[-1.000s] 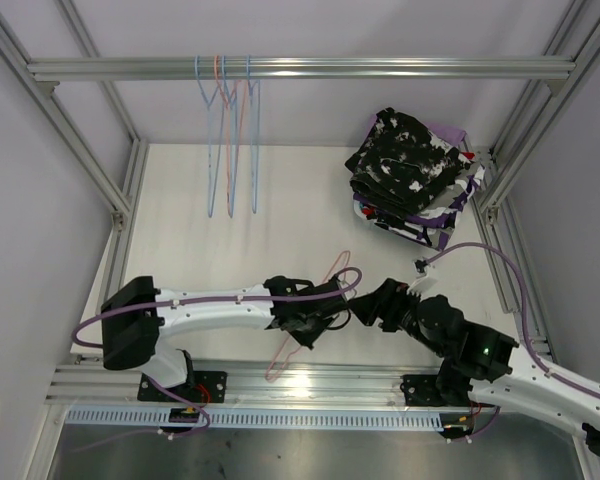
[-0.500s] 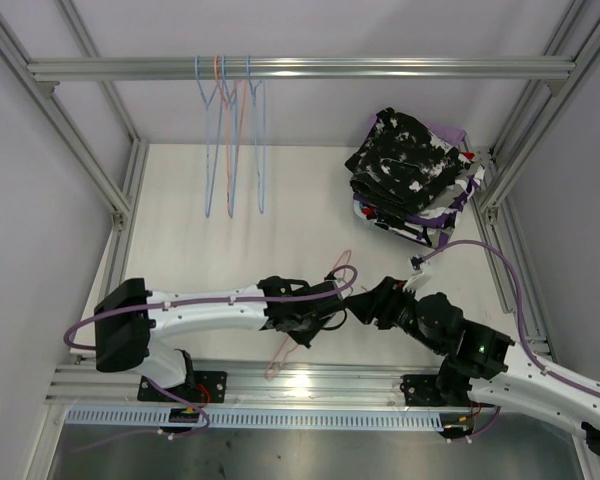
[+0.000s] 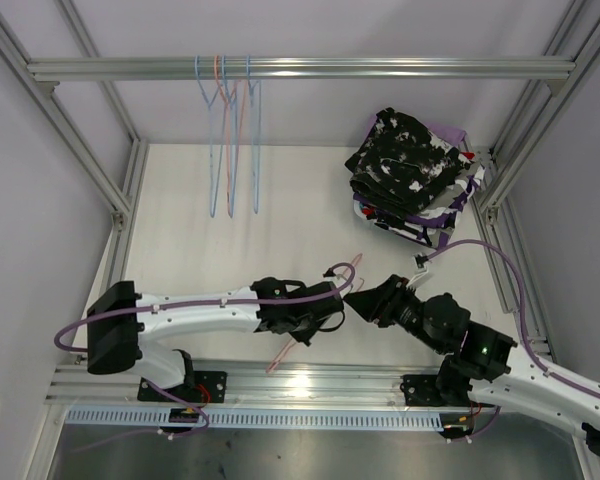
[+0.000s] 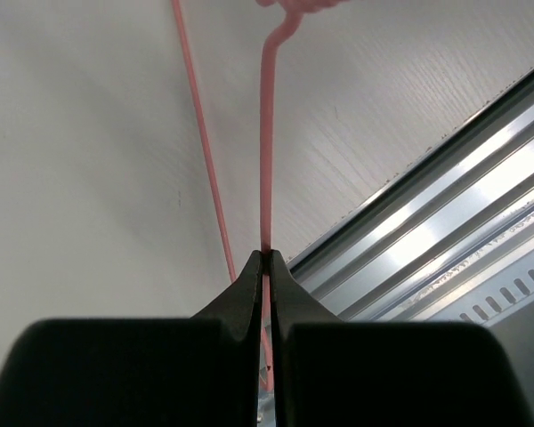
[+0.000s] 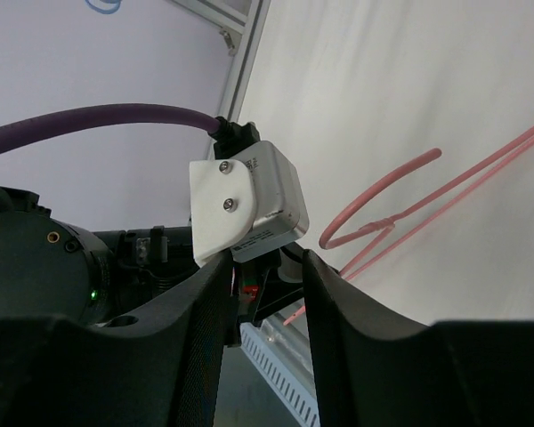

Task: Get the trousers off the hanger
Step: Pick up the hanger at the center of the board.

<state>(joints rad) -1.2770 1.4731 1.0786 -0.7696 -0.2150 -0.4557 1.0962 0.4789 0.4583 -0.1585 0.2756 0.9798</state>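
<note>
A bare pink wire hanger (image 3: 280, 357) lies low over the table's front middle, and no cloth hangs on it. My left gripper (image 3: 327, 306) is shut on its wire; the left wrist view shows the hanger (image 4: 265, 133) running up from the pinched fingertips (image 4: 267, 258). My right gripper (image 3: 351, 300) faces the left one from the right, almost touching it, with its jaws apart. In the right wrist view the right gripper (image 5: 262, 267) frames the left wrist's white camera box (image 5: 249, 200), with the hanger's hook (image 5: 383, 200) beside it. The trousers (image 3: 408, 160) sit folded in a pile at the back right, a black pair with white blotches on top.
Blue and pink wire hangers (image 3: 230, 150) dangle from the overhead rail (image 3: 380, 68) at the back left. Aluminium frame posts (image 3: 520, 150) stand round the table. The front rail (image 3: 310, 382) runs just below both grippers.
My right gripper has moved left towards the left gripper and its jaws have narrowed. The left gripper has shifted the pink hanger slightly.
</note>
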